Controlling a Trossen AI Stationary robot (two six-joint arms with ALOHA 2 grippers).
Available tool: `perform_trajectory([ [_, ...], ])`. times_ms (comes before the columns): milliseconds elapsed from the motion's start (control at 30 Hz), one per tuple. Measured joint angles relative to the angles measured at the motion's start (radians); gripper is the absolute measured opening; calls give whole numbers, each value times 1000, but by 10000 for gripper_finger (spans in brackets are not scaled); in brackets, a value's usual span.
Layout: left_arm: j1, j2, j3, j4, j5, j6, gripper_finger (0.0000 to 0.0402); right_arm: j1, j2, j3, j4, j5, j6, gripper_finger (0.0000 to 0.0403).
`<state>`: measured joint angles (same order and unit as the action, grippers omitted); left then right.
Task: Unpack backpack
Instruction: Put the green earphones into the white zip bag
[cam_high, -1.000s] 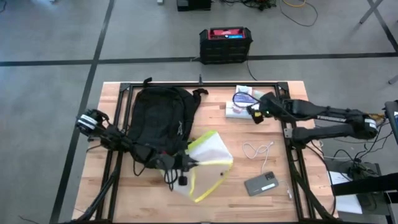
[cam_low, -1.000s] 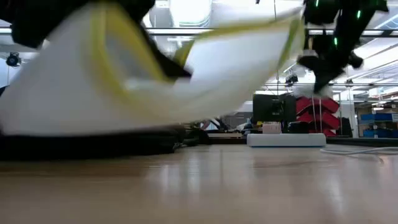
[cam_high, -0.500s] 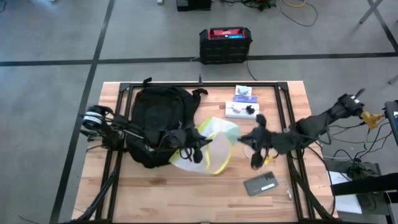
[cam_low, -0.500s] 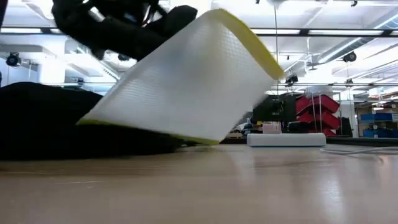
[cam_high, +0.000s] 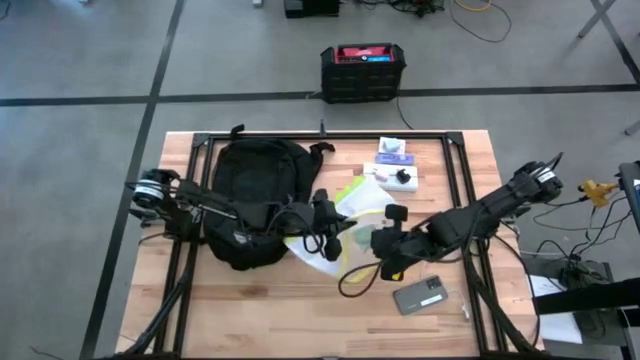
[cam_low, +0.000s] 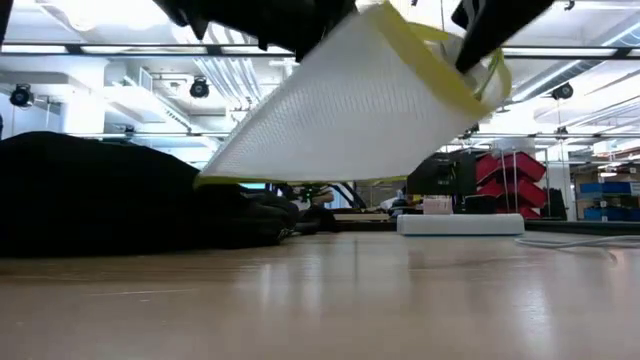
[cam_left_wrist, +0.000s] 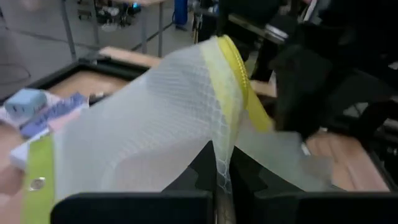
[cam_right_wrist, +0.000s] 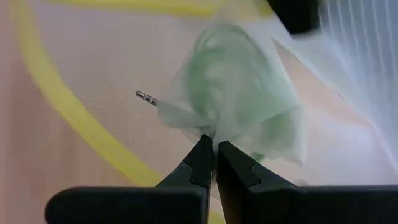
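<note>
Mesh pouch (cam_high: 345, 215) clear of backpack (cam_high: 258, 195), pinched by left end effector (cam_high: 327, 240); right end effector (cam_high: 392, 252) clamped on wrapped green item inside pouch. Next: separate contents, set on counter (cam_high: 300, 320).

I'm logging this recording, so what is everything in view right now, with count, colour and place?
backpack: one, black, left half of the table.
mesh pouch: one, white with yellow trim, mid-table, lifted by the left gripper.
phone: one, grey, near edge, right of centre.
cable: one, white, beyond the phone, mostly hidden under the right arm.
small items: a few, white, purple and black, far edge; exact kinds unclear.
box: one, black with red top, on the floor beyond the table.
table: one, light wood with black frame.
left gripper: one, dark, shut on the pouch's mesh.
right gripper: one, dark, shut on a green item in thin clear wrapping, inside the pouch's opening.
</note>
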<state>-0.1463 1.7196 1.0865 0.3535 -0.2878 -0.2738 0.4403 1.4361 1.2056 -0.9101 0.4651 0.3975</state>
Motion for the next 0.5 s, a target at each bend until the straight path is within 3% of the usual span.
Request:
perform_trajectory([
  [167, -8, -19, 42, -74, 41, -65, 0, -1, 11, 50, -101, 78, 4, 22],
  [500, -6, 19, -18, -19, 71, -234, 0, -2, 9, 119, -126, 84, -58, 157],
])
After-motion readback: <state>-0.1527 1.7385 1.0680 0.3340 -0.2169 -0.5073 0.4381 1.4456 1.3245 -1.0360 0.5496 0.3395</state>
